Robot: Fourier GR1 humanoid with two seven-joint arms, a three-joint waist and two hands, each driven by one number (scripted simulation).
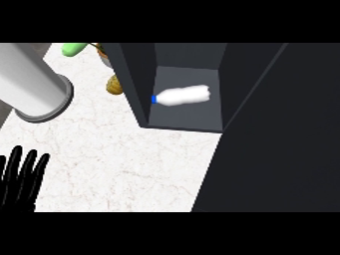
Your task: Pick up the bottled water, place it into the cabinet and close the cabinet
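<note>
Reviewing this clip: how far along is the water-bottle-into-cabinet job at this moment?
Done: the bottled water lies on its side inside the cabinet, blue cap toward the left wall. In hand: nothing visible; the left hand rests open at the lower left, holding nothing, and the right hand is out of view. Left: the cabinet is still open, its dark door swung out at the right, so closing remains.

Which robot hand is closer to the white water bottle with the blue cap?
Left: the left hand rests low left of the white plastic bottle in the cabinet. The right hand isn't visible.
</note>
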